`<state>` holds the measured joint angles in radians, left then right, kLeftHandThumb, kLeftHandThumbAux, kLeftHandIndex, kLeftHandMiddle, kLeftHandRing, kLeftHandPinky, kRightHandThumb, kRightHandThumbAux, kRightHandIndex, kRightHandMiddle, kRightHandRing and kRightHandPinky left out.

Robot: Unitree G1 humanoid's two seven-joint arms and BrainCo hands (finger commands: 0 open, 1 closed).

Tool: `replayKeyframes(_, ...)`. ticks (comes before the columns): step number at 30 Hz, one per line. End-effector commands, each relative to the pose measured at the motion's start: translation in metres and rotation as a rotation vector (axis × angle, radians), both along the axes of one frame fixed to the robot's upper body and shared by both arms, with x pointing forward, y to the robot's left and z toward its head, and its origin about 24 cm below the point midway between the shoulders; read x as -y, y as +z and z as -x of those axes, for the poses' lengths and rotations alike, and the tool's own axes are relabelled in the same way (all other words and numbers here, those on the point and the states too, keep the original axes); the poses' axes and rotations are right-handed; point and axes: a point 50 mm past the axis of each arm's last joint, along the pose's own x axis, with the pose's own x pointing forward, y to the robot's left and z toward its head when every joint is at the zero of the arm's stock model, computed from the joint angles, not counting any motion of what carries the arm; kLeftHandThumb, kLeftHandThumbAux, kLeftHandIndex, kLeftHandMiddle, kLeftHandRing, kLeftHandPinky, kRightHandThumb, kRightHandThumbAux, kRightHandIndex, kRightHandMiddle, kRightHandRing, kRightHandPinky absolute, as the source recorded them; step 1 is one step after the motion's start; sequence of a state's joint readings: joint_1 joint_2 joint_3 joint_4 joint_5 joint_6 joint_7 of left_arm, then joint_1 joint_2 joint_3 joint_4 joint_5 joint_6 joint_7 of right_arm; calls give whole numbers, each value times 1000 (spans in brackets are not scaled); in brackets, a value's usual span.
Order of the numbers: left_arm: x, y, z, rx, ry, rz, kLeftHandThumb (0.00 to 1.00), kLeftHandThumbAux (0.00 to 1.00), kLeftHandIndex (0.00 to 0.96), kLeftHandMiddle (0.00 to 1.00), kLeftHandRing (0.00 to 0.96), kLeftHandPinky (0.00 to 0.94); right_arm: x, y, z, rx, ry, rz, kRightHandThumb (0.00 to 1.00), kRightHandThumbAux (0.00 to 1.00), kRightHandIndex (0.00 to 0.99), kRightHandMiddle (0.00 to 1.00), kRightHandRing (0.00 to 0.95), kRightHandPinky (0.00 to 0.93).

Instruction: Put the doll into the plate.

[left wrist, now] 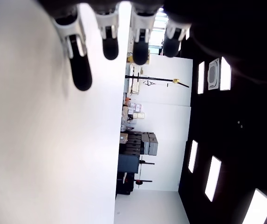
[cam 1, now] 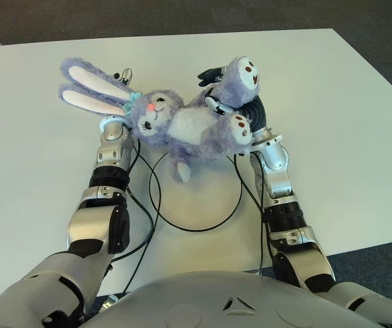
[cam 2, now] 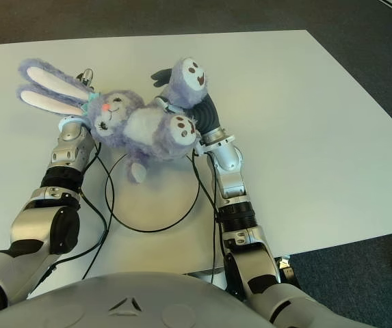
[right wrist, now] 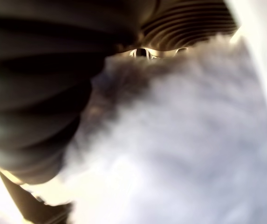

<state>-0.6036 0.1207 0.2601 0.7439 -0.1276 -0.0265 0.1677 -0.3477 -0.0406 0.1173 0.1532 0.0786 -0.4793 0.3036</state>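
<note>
- Fluffy purple bunny doll [cam 1: 182, 123] lies across both hands, above the far rim of the black-rimmed round white plate [cam 1: 230, 209].
- Right hand [cam 1: 217, 85] grips its legs.
- Left hand [cam 1: 117, 102], fingers extended, supports its head.

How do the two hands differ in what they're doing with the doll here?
The right hand is at the doll's legs, fingers showing between them; the left hand is behind its head and ears. The right wrist view is filled with fur; the left wrist view shows straight fingers and no doll. Both are beyond the plate.
</note>
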Motion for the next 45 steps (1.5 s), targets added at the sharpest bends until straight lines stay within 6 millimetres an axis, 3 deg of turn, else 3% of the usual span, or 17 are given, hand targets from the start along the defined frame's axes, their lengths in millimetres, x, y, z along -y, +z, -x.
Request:
replayKeyframes(1, 0, -19, 7, -84, 10, 20, 0, 413, 0, 95, 67, 0, 1, -5, 6, 21, 14, 7, 699, 720, 438, 830, 841, 844)
replayKeyframes(12, 0, -19, 7, -87, 11, 19, 0, 408, 0, 104, 76, 0, 0, -7, 14, 53, 104, 44, 704, 716, 439, 841, 846, 846)
replayKeyframes(21, 0, -19, 8, -85, 11, 17, 0, 409, 0, 103, 74, 0, -3, -11, 26, 148, 81, 49, 705, 714, 439, 843, 850, 858)
replayKeyframes(26, 1, -18, 8, -79, 12, 19, 0, 411, 0, 105, 77, 0, -5, -17, 48, 231, 59, -2, 707, 713, 440, 855, 850, 857)
replayKeyframes(36, 0, -19, 8, -84, 14, 17, 0, 413, 0, 103, 75, 0, -10, -22, 65, 180, 211, -5, 710, 713, 440, 840, 828, 831)
replayKeyframes(45, 0, -19, 8, -90, 15, 13, 0, 411, 0, 99, 69, 0, -10, -22, 68, 127, 297, 33, 711, 714, 440, 826, 817, 827)
